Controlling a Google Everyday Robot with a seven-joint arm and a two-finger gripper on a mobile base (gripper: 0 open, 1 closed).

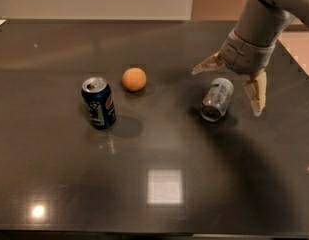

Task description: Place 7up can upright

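Your arm (266, 16) reaches in from the top right corner of the camera view, sloping down to the grey wrist (246, 51) just above the hand. The hand (226, 93) hangs with its two tan fingers (256, 91) spread wide: one juts out sideways, the other points straight down.
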